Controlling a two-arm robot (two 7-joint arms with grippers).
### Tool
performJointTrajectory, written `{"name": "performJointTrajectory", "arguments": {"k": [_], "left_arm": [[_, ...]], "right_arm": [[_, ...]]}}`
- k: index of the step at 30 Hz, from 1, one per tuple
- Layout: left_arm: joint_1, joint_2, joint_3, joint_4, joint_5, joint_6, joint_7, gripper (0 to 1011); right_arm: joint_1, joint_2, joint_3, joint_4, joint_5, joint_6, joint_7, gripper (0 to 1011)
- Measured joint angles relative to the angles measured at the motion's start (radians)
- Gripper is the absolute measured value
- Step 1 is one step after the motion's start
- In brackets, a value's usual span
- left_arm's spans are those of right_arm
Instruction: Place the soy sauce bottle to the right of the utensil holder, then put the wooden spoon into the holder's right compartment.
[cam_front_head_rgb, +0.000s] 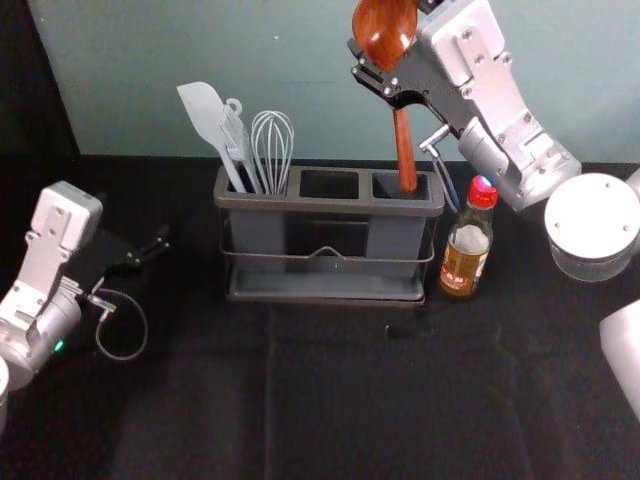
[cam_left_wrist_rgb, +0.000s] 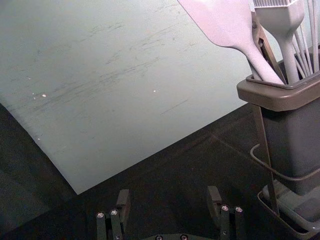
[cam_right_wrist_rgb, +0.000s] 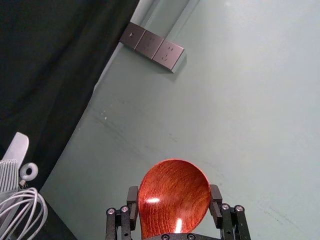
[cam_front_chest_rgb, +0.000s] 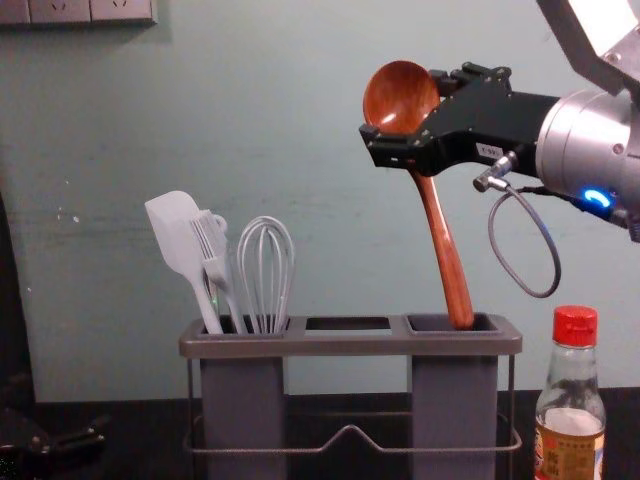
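Last step: the right gripper (cam_right_wrist_rgb: 174, 193), clamped on the wooden spoon (cam_front_chest_rgb: 441, 235), must lower it into the compartment (cam_front_chest_rgb: 455, 395) beneath, then release; left gripper (cam_left_wrist_rgb: 168, 192) parked leftward, fingers (cam_left_wrist_rgb: 123, 201) apart.

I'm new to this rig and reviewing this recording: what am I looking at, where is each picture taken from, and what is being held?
This is a two-armed robot working at a black surface. One picture looks down from its head, one looks forward from its chest, and one comes from each wrist.

The left gripper is open and empty, off to the left of the grey, three-compartment utensil holder. The right gripper, above the holder's right side, grips a reddish-brown wooden spoon by its bowl, the handle's end down at the mouth of the right compartment.

The left compartment holds a pale spatula, a pale brush and a wire-looped whisk. To the holder's right stands a clear soy sauce bottle with a red cap.
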Motion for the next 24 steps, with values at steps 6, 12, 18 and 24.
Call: {"name": "performJointTrajectory", "arguments": {"k": [6, 12, 18, 24], "left_arm": [[0.000, 0.000, 0.000, 0.000, 0.000, 0.000, 0.000, 1005], [0.000, 0.000, 0.000, 0.000, 0.000, 0.000, 0.000, 1005], [0.000, 0.000, 0.000, 0.000, 0.000, 0.000, 0.000, 1005], [0.000, 0.000, 0.000, 0.000, 0.000, 0.000, 0.000, 1005]], "right_arm": [[-0.001, -0.005, 0.000, 0.018, -0.004, -0.008, 0.005, 854], [-0.010, -0.006, 0.000, 0.022, -0.004, -0.009, 0.008, 854], [-0.042, 0.002, 0.003, 0.009, 0.004, -0.011, 0.018, 854], [-0.078, 0.019, 0.011, -0.021, 0.026, -0.011, 0.037, 854]]}}
